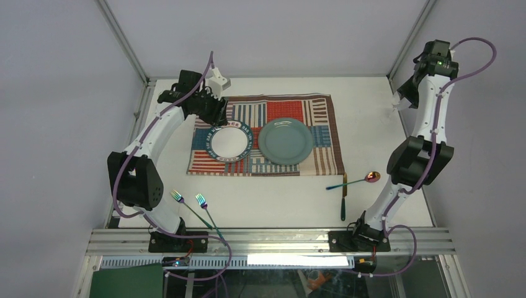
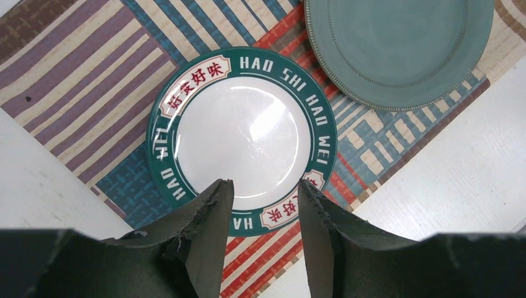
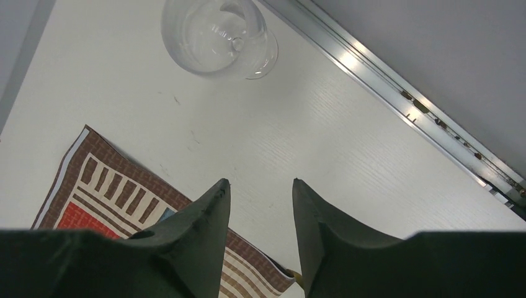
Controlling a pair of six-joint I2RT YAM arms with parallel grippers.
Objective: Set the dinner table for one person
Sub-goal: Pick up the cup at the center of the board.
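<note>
Across the dinner table [image 1: 372, 124] beneath both arms, our left gripper [image 2: 265, 186] hangs apart, empty, over the lettered plate [image 2: 242, 133] on the placemat's [image 1: 322, 112] left edge; we should pinch its rim squarely. Our right gripper [image 3: 260, 183], likewise apart, faces the far-right-corner glass [image 3: 217, 34].

Count: 2 plates, a white green-rimmed plate [image 1: 227, 142] at centre left and a teal plate [image 1: 285, 141] at centre. 2 forks at lower left: left fork [image 1: 186, 207], right fork [image 1: 206, 211]. 1 spoon [image 1: 360, 180] and 1 knife [image 1: 343, 208], lower right. 1 placemat [image 1: 322, 112]. 1 glass [image 3: 218, 37]. 1 dinner table [image 1: 372, 124].
</note>
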